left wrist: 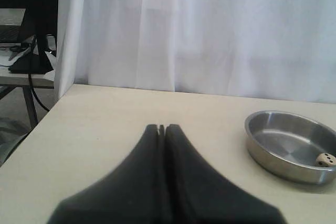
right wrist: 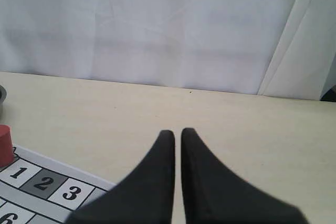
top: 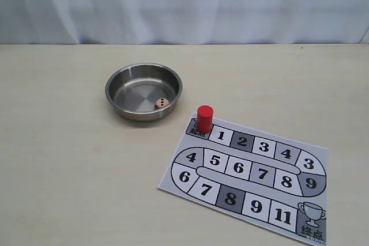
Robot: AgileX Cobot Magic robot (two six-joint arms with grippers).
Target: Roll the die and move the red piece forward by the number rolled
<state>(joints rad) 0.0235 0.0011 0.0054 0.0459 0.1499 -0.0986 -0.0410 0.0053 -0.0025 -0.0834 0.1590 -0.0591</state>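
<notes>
While closed, left gripper hangs apart from die

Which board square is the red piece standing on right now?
The red piece stands on the dark corner square marked with Chinese characters, directly beside the white 1 square, at the corner nearest the metal bowl.

**Matte black and tapered**

The left claw and right claw look alike. Each is a pair of smooth, matte black prongs, broad at the base and sweeping inward in concave curves to slim, rounded tips.
</notes>
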